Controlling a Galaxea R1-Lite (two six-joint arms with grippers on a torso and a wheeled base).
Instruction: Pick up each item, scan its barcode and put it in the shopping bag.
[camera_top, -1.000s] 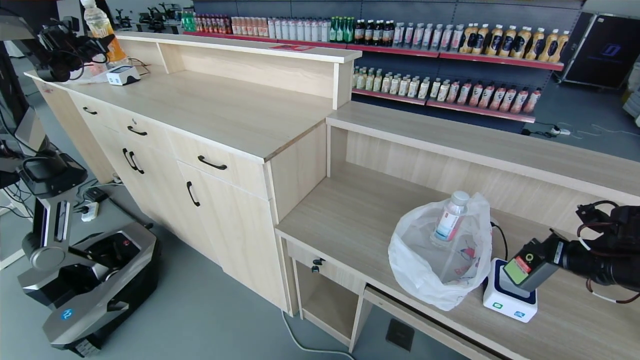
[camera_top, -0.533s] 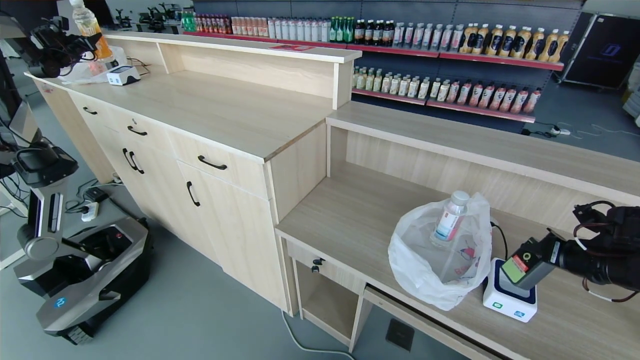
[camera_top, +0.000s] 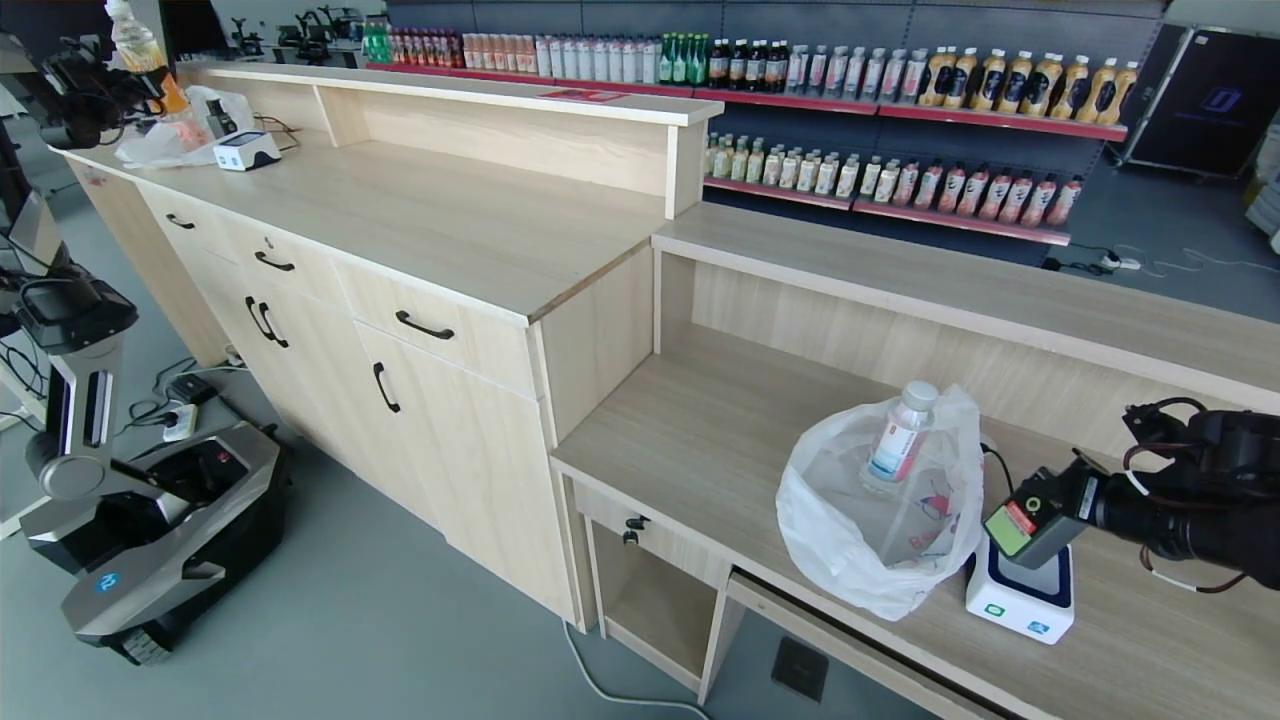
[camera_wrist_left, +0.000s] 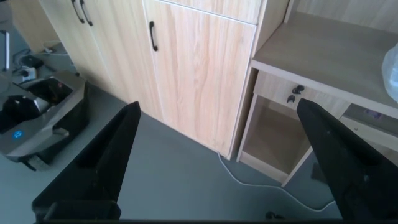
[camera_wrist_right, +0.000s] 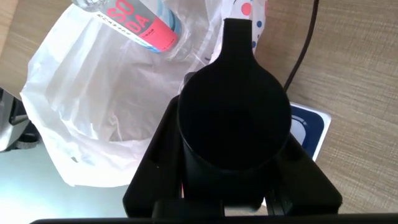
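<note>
My right gripper (camera_top: 1080, 497) is shut on a dark item (camera_top: 1030, 520) with a green and red label on its end. It holds the item just above the white and blue scanner (camera_top: 1018, 600), close beside the white plastic shopping bag (camera_top: 860, 540). A clear bottle (camera_top: 897, 437) with a pink and blue label stands upright in the bag. In the right wrist view the dark item (camera_wrist_right: 233, 124) hangs over the bag's edge (camera_wrist_right: 93, 112), with the bottle (camera_wrist_right: 134, 22) and the scanner (camera_wrist_right: 309, 127) beneath. My left gripper (camera_wrist_left: 217, 162) is open over the grey floor, beside the counter.
The bag and scanner sit on the low wooden counter (camera_top: 700, 430), which has a raised back ledge (camera_top: 950, 280). A taller cabinet (camera_top: 400, 220) stands to the left. Another robot (camera_top: 90, 400) at the far left holds a bottle. Drink shelves (camera_top: 850, 110) line the back.
My right gripper has carried the dark item leftward, from over the scanner toward the bag. The other robot at the far left has shifted farther left.
</note>
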